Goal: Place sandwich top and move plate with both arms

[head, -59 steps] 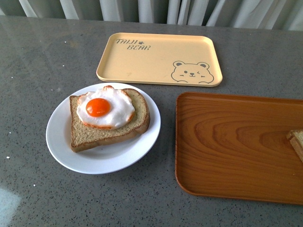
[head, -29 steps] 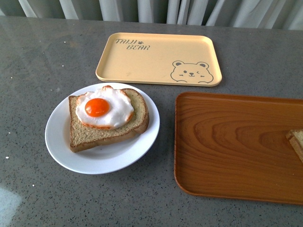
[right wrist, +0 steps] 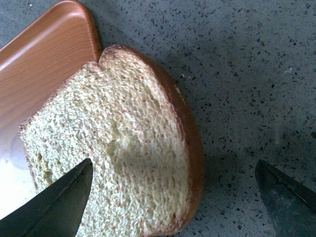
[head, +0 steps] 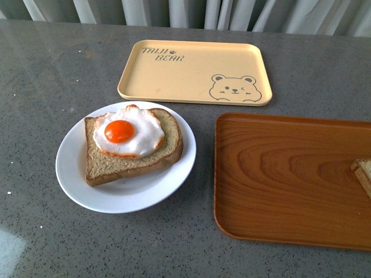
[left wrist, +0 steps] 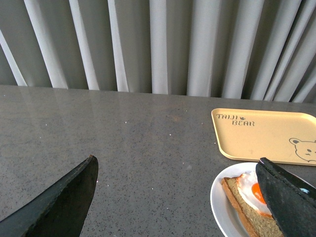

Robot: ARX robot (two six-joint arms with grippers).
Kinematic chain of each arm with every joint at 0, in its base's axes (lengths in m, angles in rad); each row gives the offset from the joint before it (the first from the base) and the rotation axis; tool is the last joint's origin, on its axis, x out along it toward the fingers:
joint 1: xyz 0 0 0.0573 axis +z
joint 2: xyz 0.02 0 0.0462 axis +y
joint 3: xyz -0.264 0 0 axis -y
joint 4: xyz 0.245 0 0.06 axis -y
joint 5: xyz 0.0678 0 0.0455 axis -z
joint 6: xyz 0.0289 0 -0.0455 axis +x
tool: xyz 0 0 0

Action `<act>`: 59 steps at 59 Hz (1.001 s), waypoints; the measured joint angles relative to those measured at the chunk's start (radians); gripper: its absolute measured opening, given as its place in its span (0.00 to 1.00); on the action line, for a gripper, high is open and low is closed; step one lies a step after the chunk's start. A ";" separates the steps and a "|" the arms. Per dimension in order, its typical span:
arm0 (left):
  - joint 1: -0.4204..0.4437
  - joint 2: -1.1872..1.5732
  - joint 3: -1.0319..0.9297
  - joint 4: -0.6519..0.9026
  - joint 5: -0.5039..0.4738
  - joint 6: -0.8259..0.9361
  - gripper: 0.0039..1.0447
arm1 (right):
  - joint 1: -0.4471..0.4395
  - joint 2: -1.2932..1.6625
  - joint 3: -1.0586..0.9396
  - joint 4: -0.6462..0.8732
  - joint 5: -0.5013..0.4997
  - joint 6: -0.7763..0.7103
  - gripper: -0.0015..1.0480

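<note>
Sandwich top (right wrist: pixel 113 153) partly off wooden tray (right wrist: pixel 44 59) beneath wide-apart right jaws; left jaws equally apart.

Hardly any change in the front view. Against a second ago, a hair's drift leftward in the picture for the plate (head: pixel 133 194), the egg-topped bread slice (head: pixel 110 168), the yellow bear tray (head: pixel 179 78) and the wooden tray (head: pixel 278 179) alike. About half of that drift undone since half a second ago. All four shifting together, as a shift of the whole picture and not of any one thing across the table. No earlier wrist pictures to compare.
</note>
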 joint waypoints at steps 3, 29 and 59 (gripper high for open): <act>0.000 0.000 0.000 0.000 0.000 0.000 0.92 | 0.003 0.008 0.002 0.008 0.002 0.006 0.91; 0.000 0.000 0.000 0.000 0.000 0.000 0.92 | 0.007 0.005 0.015 -0.010 -0.013 0.065 0.31; 0.000 0.000 0.000 0.000 0.000 0.000 0.92 | 0.020 -0.280 0.028 -0.223 -0.203 0.267 0.02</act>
